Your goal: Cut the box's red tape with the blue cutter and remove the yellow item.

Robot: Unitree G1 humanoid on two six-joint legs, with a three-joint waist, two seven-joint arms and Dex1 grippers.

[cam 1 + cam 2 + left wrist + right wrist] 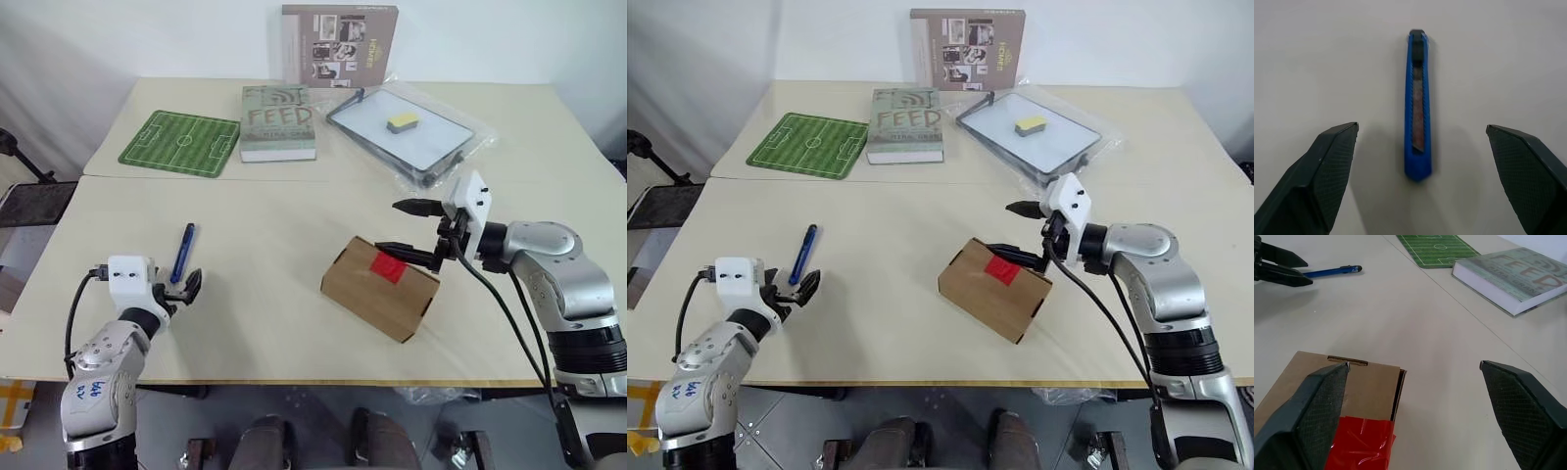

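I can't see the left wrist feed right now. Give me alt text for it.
The blue cutter lies flat on the pale table, lined up between the open left gripper's two black fingers, which have not yet closed on it.

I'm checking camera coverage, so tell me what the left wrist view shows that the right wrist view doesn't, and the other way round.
Left wrist only: the cutter's slider and blade channel close up, lying between the open left pincer's fingers, not touching them.

Right wrist only: the box with its red tape beneath the open right pincer, plus the book and the green football mat.

Both: the cutter, the left pincer and the bare table.
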